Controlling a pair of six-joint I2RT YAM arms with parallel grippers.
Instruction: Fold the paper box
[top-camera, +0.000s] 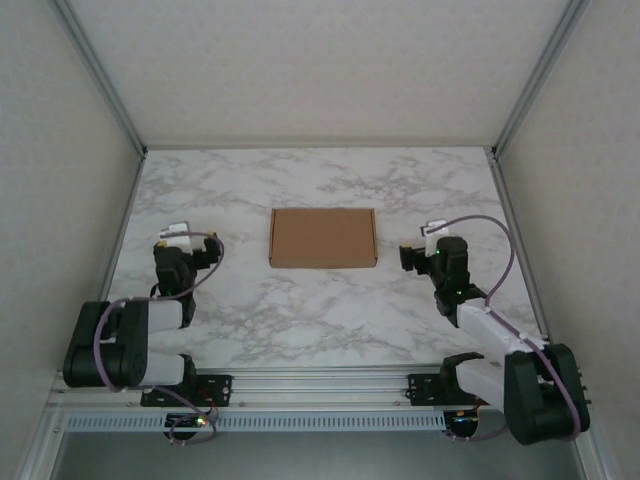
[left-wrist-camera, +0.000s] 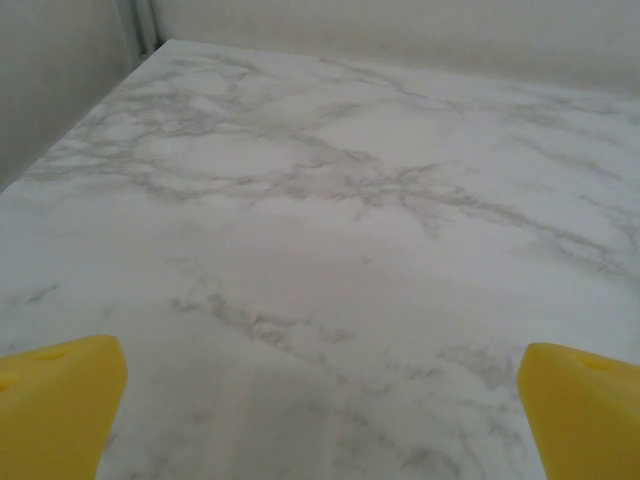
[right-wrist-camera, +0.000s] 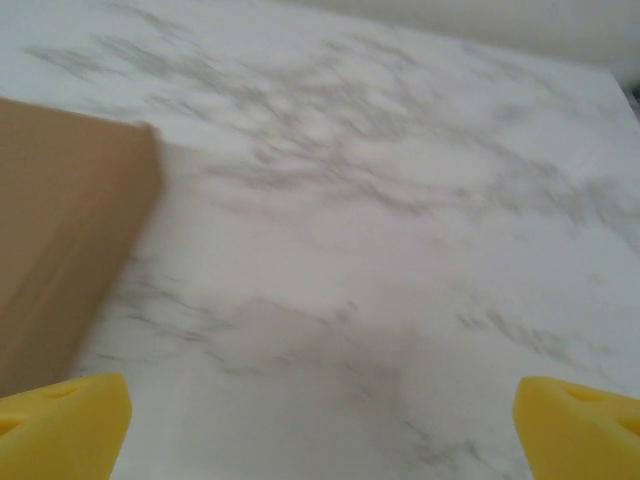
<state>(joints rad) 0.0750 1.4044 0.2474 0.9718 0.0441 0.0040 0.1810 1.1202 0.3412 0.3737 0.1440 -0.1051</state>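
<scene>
From the top camera you see the paper box (top-camera: 323, 238) lying closed and flat, a plain brown rectangle at the middle of the marble table (top-camera: 300, 320). It sits between the left gripper (top-camera: 185, 240) and the right gripper (top-camera: 425, 245), touching neither.

On the left wrist camera, your left fingertips (left-wrist-camera: 55, 400) are yellow and sit at the two lower corners, spread wide over marble and holding nothing.

On the right wrist camera, your right fingertips (right-wrist-camera: 580, 430) are equally wide apart and empty. Here the box's brown corner shows at the left, blurred, lying just ahead of the left-hand finger.
</scene>
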